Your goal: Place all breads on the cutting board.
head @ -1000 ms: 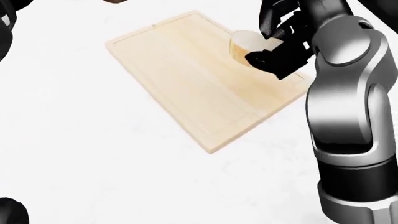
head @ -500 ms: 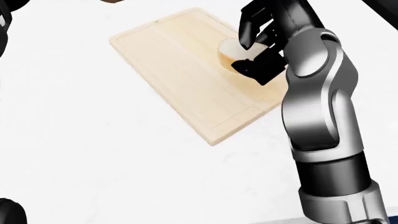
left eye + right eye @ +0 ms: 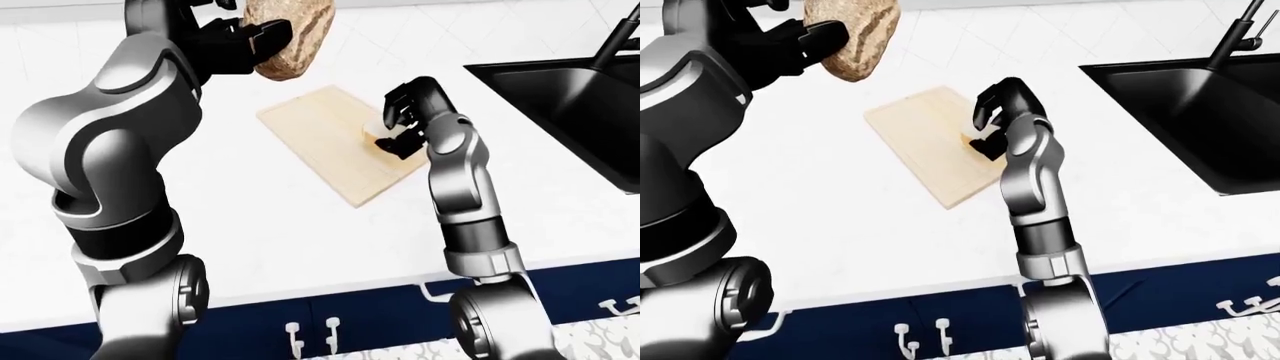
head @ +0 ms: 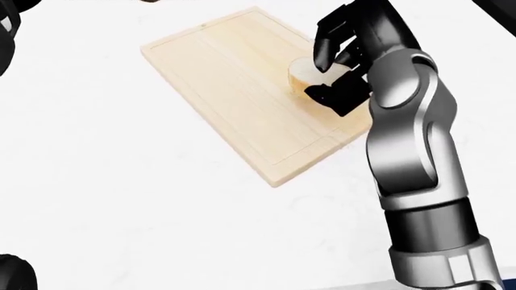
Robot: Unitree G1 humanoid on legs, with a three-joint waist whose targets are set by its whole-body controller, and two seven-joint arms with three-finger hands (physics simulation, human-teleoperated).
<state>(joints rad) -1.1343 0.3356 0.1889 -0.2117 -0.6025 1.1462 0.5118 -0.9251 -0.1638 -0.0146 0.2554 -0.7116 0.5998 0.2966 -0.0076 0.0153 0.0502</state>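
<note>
Now I'm opening my right hand (image 4: 334, 63) around the pale roll (image 4: 305, 74), which I've lowered onto the cutting board (image 4: 234, 78) since a second ago, while my left hand (image 3: 225, 41) is gripping the brown loaf (image 3: 292, 34) aloft, next to go down.
</note>
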